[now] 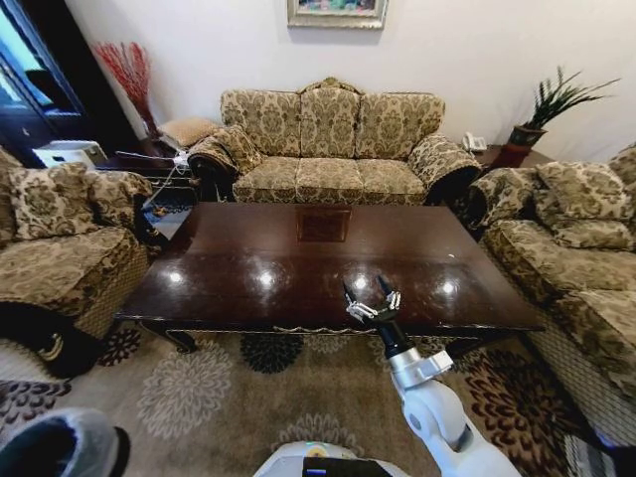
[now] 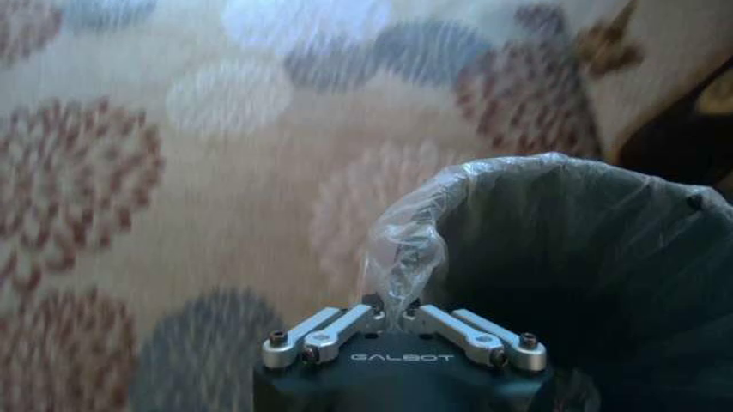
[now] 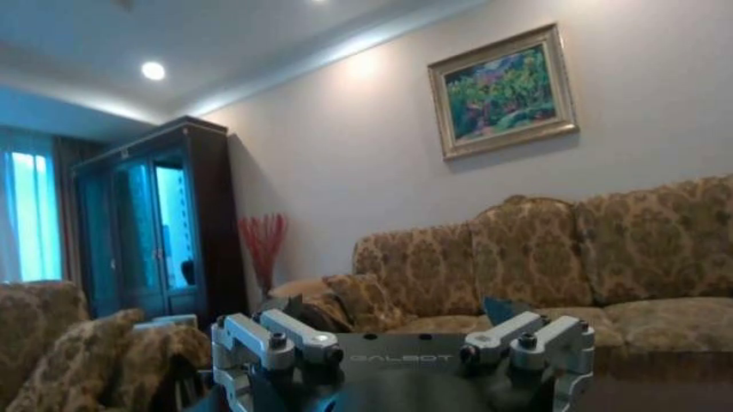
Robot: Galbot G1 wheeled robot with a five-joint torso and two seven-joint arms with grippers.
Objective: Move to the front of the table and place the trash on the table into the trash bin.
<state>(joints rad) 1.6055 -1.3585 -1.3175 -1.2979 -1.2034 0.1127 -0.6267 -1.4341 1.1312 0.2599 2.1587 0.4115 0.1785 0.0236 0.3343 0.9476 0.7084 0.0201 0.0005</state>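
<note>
Here, right hand (image 1: 370, 296) open above table (image 1: 248, 268), left hand (image 2: 396, 322) pinching trash bin (image 2: 596, 257) liner

A home living room: patterned sofas (image 1: 328, 139) around a dark wooden coffee table (image 1: 248, 263), flowered carpet (image 1: 199, 388), framed painting (image 3: 504, 90), glass-fronted cabinet (image 3: 160, 223), potted plant (image 1: 542, 109).

The table (image 1: 248, 268) stands in the middle of the room on a rug (image 1: 199, 388), which spreads from under it toward the near side. A sofa (image 1: 333, 144) lies behind the table at the far side, an armchair (image 1: 60, 243) to its left and another sofa (image 1: 581, 258) to its right. The right gripper (image 1: 370, 296) hangs over the table's near edge, right of centre. The trash bin (image 1: 60, 447) sits at the near left on the rug, with the left gripper (image 2: 396, 322) at its rim.
</note>
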